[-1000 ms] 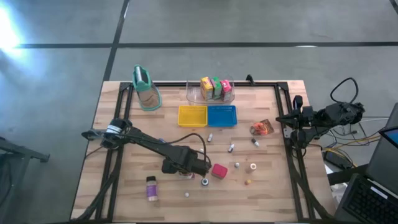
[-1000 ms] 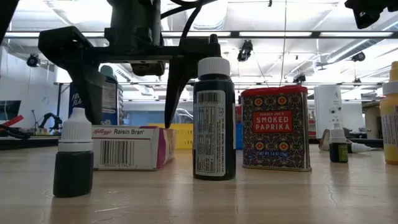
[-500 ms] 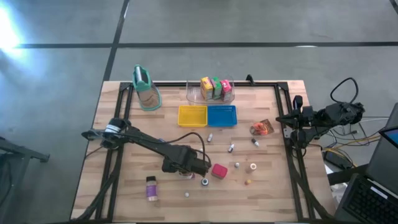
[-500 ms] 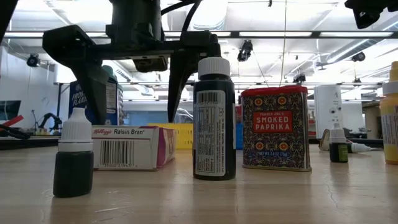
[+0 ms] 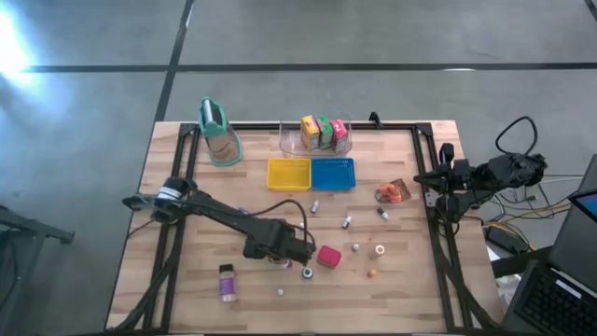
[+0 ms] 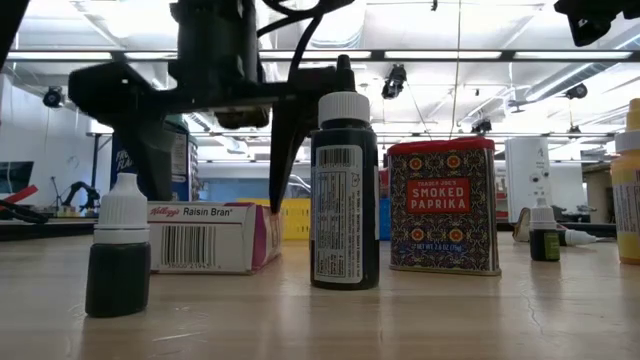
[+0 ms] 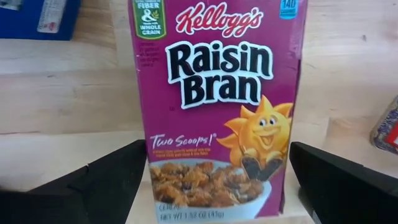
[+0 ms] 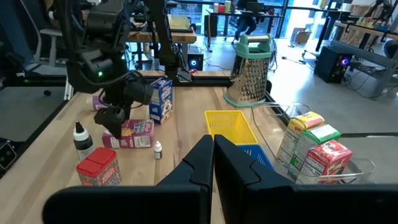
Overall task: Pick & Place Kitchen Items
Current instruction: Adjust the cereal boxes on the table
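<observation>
1. The left gripper [image 7: 205, 186] hangs wide open, holding nothing, directly above the Raisin Bran carton [image 7: 217, 106].
2. The carton lies flat on the table [image 5: 187, 280], its long axis running between the fingers.
3. The right gripper [image 8: 212, 163] waits pressed closed, empty, well apart at the table's right edge.

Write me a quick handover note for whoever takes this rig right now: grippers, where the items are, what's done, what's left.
Left gripper: open, fingers straddling the flat-lying Raisin Bran box, near table centre; not gripped yet.
Right gripper: shut, empty, parked at the table's right edge.
Done, as it looks: three cartons stand in the clear bin.
Left: yellow tray and blue tray look empty. Paprika tin, dark bottle, dropper bottle, orange pouch and small pieces lie loose on the table.
</observation>
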